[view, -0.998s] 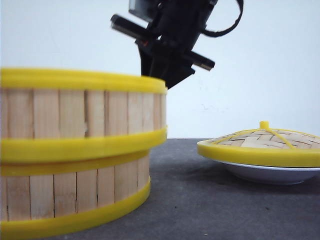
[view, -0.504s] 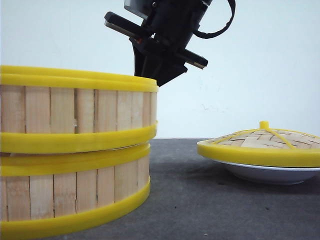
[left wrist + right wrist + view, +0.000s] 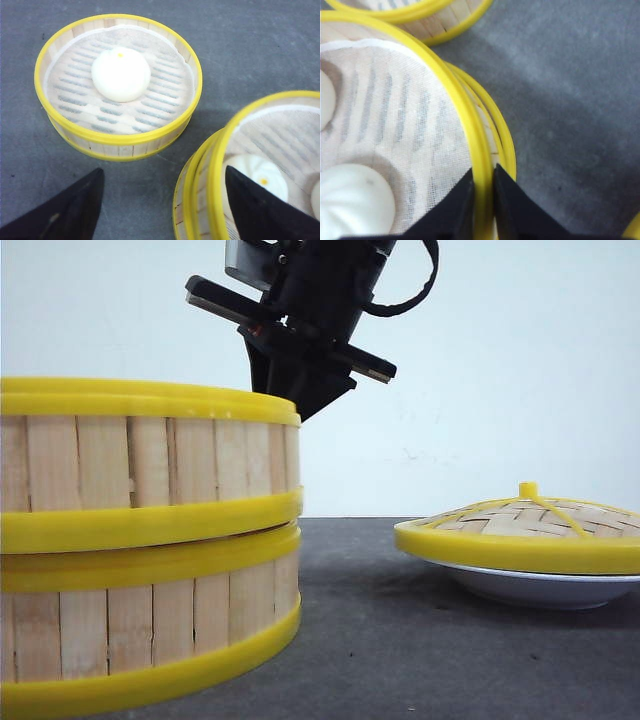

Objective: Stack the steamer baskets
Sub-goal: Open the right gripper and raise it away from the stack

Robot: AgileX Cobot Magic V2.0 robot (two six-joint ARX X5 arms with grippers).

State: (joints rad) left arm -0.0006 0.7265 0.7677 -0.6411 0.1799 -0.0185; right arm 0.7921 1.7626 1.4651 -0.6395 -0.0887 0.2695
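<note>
Pinching the Top Basket's Rim

Clamping from both sides, the right gripper [image 3: 480, 200] has its two dark fingers [image 3: 452, 210] nearly together on the yellow rim of the upper steamer basket [image 3: 395, 125], one finger inside the wall and one outside. That basket sits on the lower steamer basket [image 3: 150, 630] at the left of the front view, their yellow rims meeting but not quite flush. White buns [image 3: 352, 200] lie on the cloth liner inside.

The left gripper [image 3: 160, 200] hangs with its fingers spread wide, holding nothing; one finger stands over the bare table [image 3: 265, 45], the other over the stack's edge. Beyond it, in the upper left of the left wrist view, a third steamer basket [image 3: 118, 85] stands alone with a single bun [image 3: 120, 74].

Farther back, at the right of the front view, the domed woven lid [image 3: 525, 525] rests on a white plate [image 3: 540, 588].
</note>
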